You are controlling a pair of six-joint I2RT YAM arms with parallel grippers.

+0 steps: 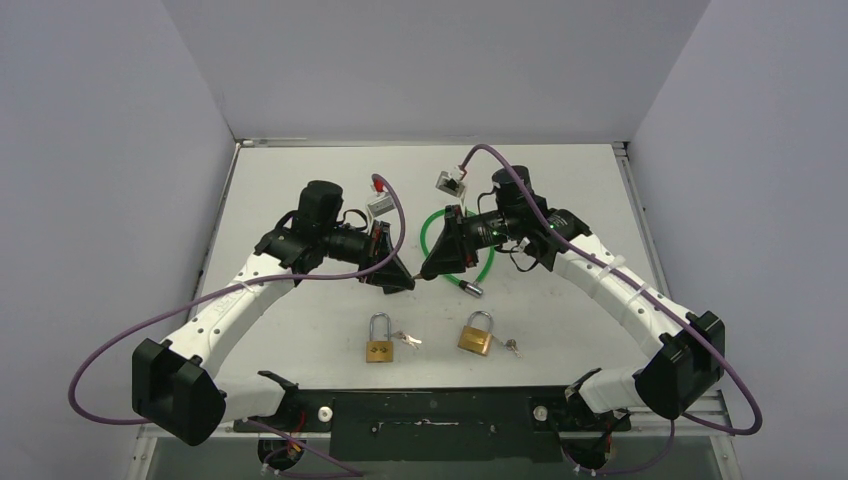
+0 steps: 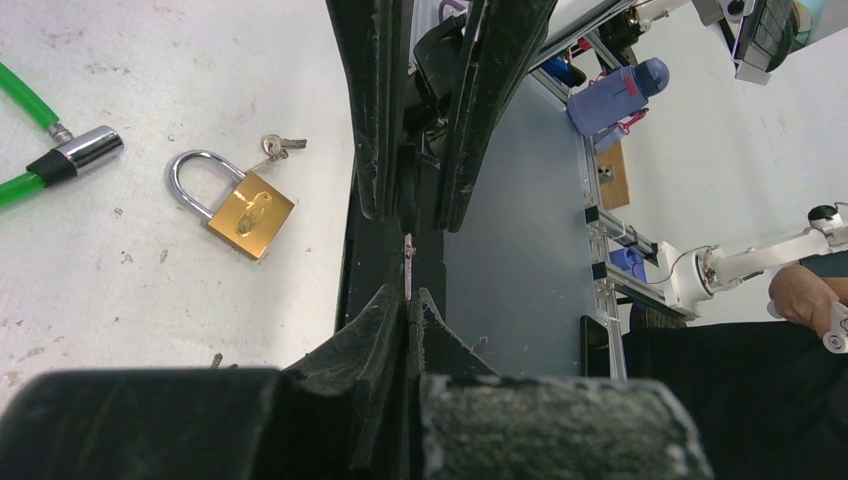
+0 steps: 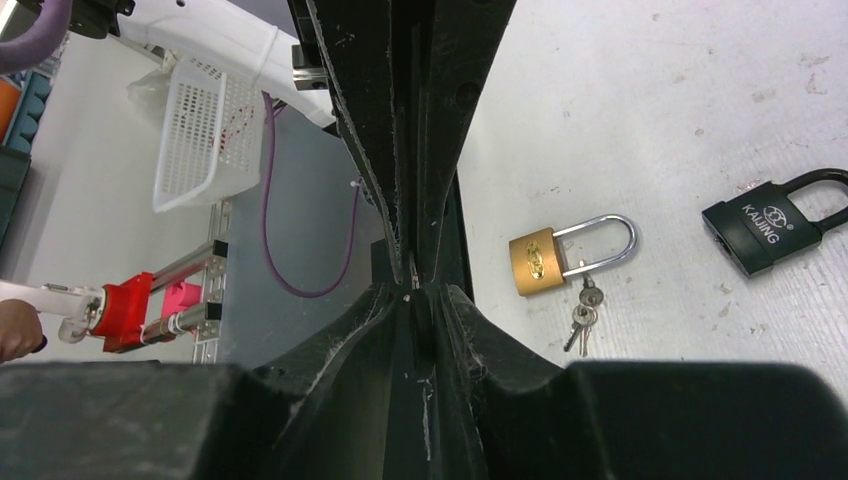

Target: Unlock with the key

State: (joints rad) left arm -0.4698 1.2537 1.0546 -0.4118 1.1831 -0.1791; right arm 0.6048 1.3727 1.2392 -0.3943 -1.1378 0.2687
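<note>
My two grippers meet tip to tip above the middle of the table. The left gripper (image 1: pixel 403 281) (image 2: pixel 410 295) is shut on a thin silver key (image 2: pixel 408 262). Its blade sticks out toward the right gripper's fingers (image 2: pixel 370 120). The right gripper (image 1: pixel 430 270) (image 3: pixel 418 292) is shut on a narrow dark lock (image 3: pixel 420 335) (image 2: pixel 405 185), most of it hidden between the pads. The key tip sits right at the face of that lock. Whether it has entered the keyhole is hidden.
Two brass padlocks (image 1: pixel 379 350) (image 1: pixel 475 340) lie near the front edge, each with small keys (image 3: pixel 582 318) beside it. A black padlock (image 3: pixel 760 232) lies flat on the table. A green cable lock (image 1: pixel 480 262) curls under the right arm.
</note>
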